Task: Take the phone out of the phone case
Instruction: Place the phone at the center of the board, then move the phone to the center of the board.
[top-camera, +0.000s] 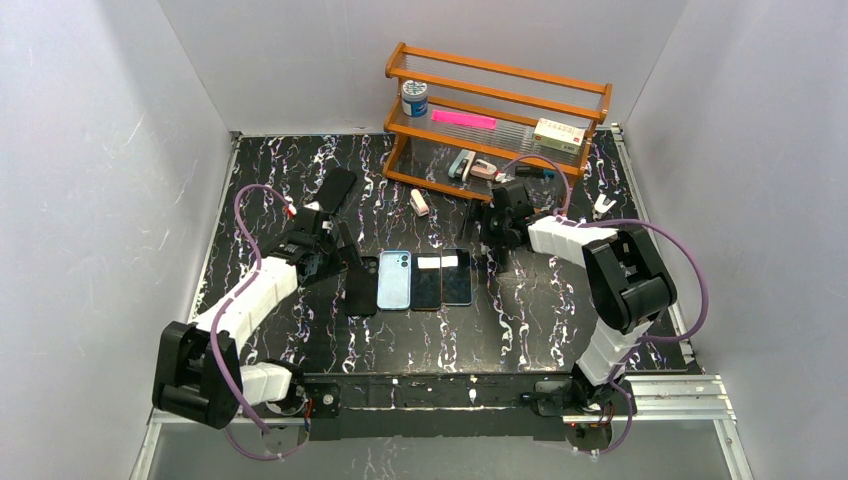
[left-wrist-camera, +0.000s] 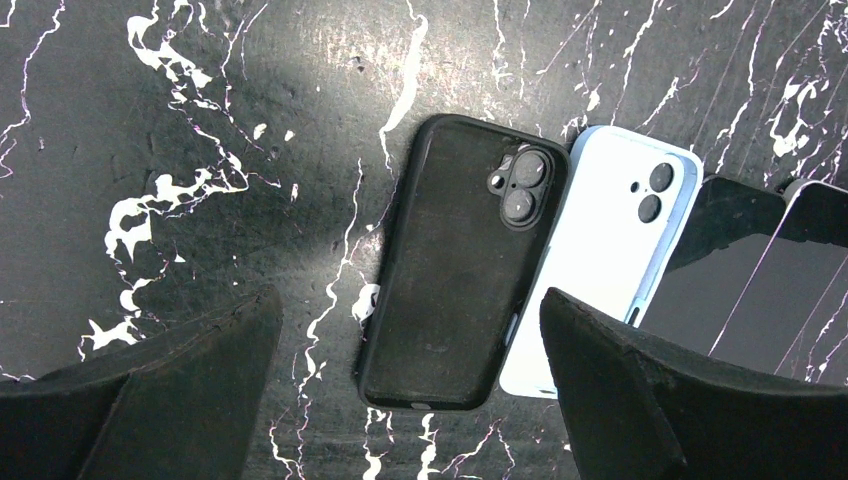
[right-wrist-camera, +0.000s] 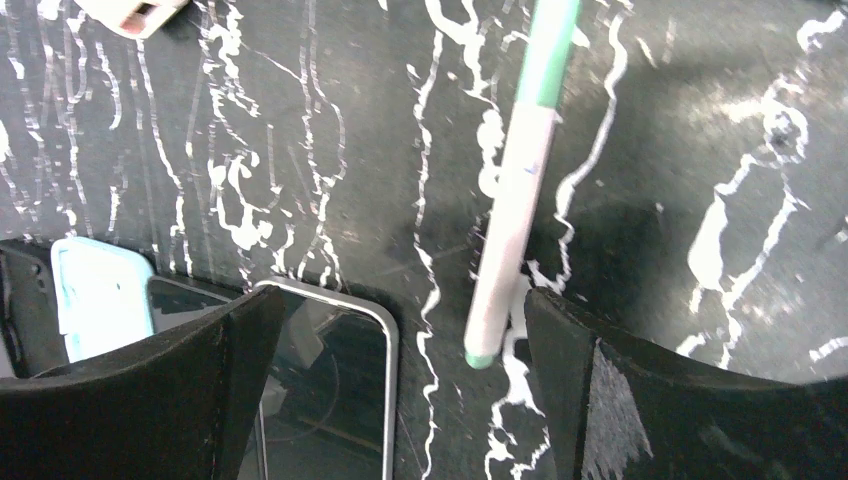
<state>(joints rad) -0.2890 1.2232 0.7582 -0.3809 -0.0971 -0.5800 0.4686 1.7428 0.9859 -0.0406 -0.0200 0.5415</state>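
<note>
A black marbled bench (top-camera: 560, 310) is filling the middle of the top view, with a wooden rack (top-camera: 497, 70) standing at its upper edge.

The left hand (top-camera: 325, 235) is hanging at the left of centre. In its wrist view the left hand (left-wrist-camera: 405, 315) is standing wide, with nothing between its fingers (left-wrist-camera: 200, 370), above the black case (left-wrist-camera: 440, 300).

The right hand (top-camera: 505, 215) is hovering just right of centre. In its own view the right hand (right-wrist-camera: 400, 300) is also gaping wide and gripping nothing.

Two empty phone cases and two phones are lying side by side in a row at the centre of the bench. The black case (top-camera: 362, 287) is lying at the left end of the row, open side up and empty, the bench (left-wrist-camera: 522, 185) showing through the cutout. A light blue phone (top-camera: 394, 279) case is lying right beside it, touching it, and then two dark-screened phones (top-camera: 427, 283) (top-camera: 457, 277) are lying face up.

A white pen with green ends (right-wrist-camera: 515, 200) is lying on the bench in the upper middle of the right wrist view, apart from the phones.

A white box (top-camera: 559, 134), a pink strip (top-camera: 463, 119) and a blue-and-white tub (top-camera: 414, 97) are sitting on the rack.
</note>
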